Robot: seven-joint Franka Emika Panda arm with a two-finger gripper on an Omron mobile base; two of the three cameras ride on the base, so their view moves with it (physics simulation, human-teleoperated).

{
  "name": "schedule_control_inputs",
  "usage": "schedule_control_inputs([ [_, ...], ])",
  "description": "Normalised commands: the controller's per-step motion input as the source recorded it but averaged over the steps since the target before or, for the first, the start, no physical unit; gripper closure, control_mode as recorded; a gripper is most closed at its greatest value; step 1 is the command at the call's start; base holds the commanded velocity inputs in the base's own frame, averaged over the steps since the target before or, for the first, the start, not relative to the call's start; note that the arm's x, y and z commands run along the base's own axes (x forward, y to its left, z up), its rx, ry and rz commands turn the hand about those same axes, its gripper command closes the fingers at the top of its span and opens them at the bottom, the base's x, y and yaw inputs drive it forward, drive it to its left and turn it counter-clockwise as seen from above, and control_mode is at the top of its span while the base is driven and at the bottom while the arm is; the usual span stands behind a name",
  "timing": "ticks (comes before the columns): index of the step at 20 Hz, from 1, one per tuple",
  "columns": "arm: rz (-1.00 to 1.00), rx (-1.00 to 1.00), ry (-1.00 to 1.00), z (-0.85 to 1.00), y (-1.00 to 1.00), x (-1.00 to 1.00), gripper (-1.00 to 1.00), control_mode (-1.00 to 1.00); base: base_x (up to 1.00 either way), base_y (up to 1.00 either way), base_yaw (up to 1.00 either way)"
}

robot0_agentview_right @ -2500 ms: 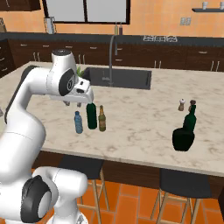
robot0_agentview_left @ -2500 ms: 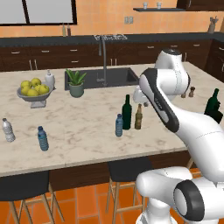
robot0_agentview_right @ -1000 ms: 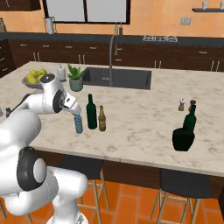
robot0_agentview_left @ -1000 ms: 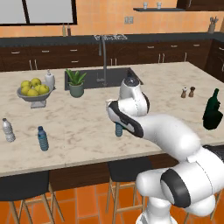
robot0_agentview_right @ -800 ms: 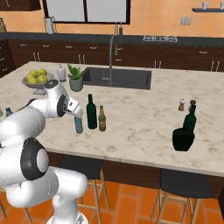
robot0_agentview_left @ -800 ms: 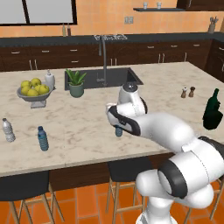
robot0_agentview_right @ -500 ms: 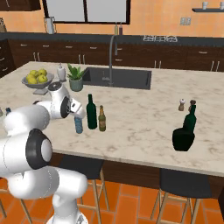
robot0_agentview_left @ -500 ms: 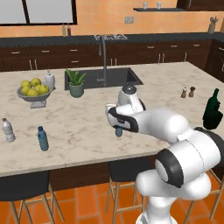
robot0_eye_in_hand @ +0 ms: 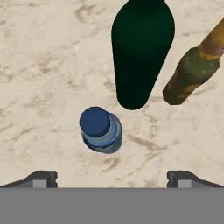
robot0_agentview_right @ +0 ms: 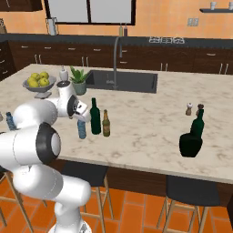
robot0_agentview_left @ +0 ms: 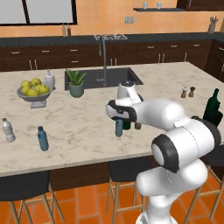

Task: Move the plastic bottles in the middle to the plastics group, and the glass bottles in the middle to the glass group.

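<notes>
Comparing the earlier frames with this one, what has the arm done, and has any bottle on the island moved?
The arm swung down from its raised pose beside the middle bottles, bringing the gripper over the small blue-capped bottle. Its jaws are open with nothing held. The green wine bottle, the amber bottle, the plastics group and the glass group stand where they were.

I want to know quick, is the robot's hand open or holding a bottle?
Gripper: open, holding nothing, above the small blue bottle.
</notes>
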Motion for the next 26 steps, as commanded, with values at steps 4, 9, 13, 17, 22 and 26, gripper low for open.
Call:
schedule_control_inputs([
  [4, 0.0, 0.0, 0.01, -0.12, 0.0, 0.0, -1.0, -1.0, 0.0, 0.0, 0.0],
  [9, 0.0, 0.0, 0.0, -0.27, 0.0, 0.04, -1.0, -1.0, 0.0, 0.0, 0.0],
  [13, 0.0, 0.0, 0.0, -0.14, 0.0, 0.13, -1.0, -1.0, 0.0, 0.0, 0.0],
  [17, 0.0, 0.0, 0.0, -0.11, 0.0, 0.17, -1.0, -1.0, 0.0, 0.0, 0.0],
  [22, 0.0, 0.0, 0.0, -0.2, 0.0, 0.09, -1.0, -1.0, 0.0, 0.0, 0.0],
  [26, 0.0, 0.0, 0.0, -0.09, 0.0, 0.12, -1.0, -1.0, 0.0, 0.0, 0.0],
])
